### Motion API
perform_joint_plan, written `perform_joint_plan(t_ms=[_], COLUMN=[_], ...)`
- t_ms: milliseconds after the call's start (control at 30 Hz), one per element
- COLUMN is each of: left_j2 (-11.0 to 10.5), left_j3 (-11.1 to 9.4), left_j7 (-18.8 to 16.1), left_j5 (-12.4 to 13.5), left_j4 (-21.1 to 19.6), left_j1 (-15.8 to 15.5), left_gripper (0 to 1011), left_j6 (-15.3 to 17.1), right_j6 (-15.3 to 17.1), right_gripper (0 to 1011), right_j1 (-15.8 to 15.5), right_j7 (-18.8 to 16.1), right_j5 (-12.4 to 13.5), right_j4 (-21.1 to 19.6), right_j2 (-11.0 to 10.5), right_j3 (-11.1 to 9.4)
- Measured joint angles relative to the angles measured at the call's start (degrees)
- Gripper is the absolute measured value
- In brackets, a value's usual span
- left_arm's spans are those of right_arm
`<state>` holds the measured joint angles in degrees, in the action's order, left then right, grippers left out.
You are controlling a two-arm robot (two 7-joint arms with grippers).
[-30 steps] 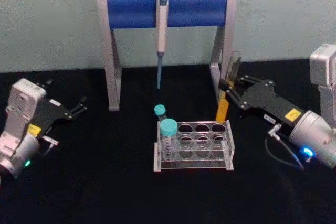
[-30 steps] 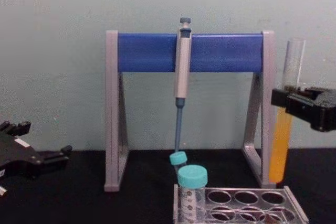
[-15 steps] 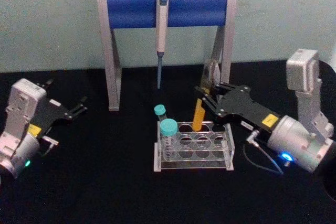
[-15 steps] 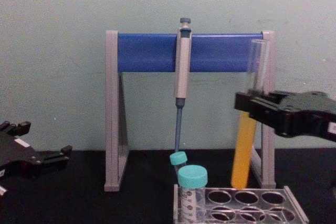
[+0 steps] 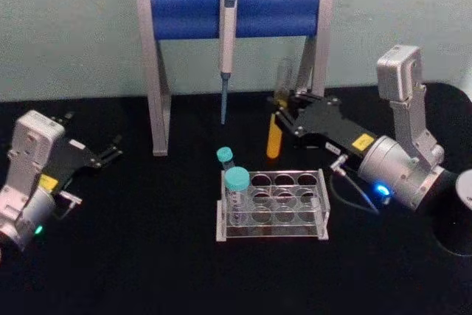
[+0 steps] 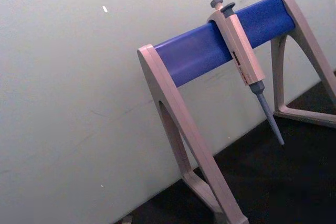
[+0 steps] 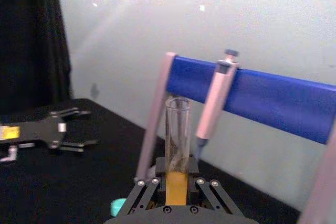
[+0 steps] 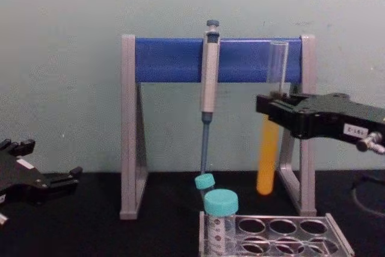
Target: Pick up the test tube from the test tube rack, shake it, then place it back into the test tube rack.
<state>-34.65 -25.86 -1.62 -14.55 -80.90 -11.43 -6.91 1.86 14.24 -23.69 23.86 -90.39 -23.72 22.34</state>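
Head view, right of centre: my right gripper (image 5: 280, 112) has its black fingers clamped on the test tube (image 5: 273, 142). The tube is a thin clear glass cylinder with orange-yellow liquid in its lower part, held near upright in the air. It hangs clear of the test tube rack (image 5: 322, 208), a clear plastic block with round holes at lower centre. My left gripper (image 5: 96, 132) sits at the left edge, fingers spread and holding nothing.

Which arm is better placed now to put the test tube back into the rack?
Right. The right gripper holds the test tube upright near the test tube rack; the left gripper sits open far to the left.
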Motion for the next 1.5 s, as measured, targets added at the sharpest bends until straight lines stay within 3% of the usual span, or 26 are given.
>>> perform_joint_plan(t_ms=[300, 633, 900, 1500], left_j2=[0.0, 0.0, 0.0, 0.0], left_j3=[0.0, 0.0, 0.0, 0.0], left_j7=[0.0, 0.0, 0.0, 0.0], left_j5=[0.0, 0.0, 0.0, 0.0], left_j4=[0.0, 0.0, 0.0, 0.0], left_j1=[0.0, 0.0, 0.0, 0.0], left_gripper=[1001, 1001, 1001, 1001], left_j6=[0.0, 0.0, 0.0, 0.0], right_j6=[-0.36, -0.52, -0.86, -1.04], right_gripper=[226, 226, 226, 226], right_j1=[0.04, -4.95, -7.04, -6.7], right_j7=[1.45, 1.41, 0.79, 0.51], right_j5=[-0.64, -0.56, -0.06, -0.07], right_j4=[1.93, -2.83, -5.25, -5.73], right_j2=[-0.33, -2.44, -2.45, -1.84], right_j3=[-2.51, -4.64, -4.4, -3.68])
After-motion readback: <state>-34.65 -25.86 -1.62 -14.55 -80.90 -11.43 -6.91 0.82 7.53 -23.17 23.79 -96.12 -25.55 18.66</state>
